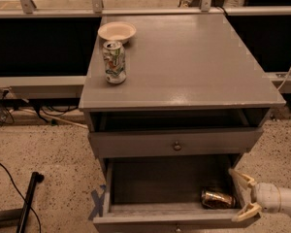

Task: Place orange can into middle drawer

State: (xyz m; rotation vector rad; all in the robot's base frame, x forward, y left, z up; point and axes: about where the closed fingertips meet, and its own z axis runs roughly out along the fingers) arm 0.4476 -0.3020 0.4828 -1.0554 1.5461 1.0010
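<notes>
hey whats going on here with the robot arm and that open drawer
The robot's gripper sits open at the right end of the pulled-out middle drawer. The orange can lies on its side on the drawer floor, just left of the fingers and not gripped. On the cabinet top, a white-and-green can and a small bowl stand by themselves.

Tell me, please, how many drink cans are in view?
2. The white-and-green can stands on the cabinet top by the bowl; the orange can lies sideways in the open middle drawer, beside the open gripper at its right. None appears hidden.
</notes>
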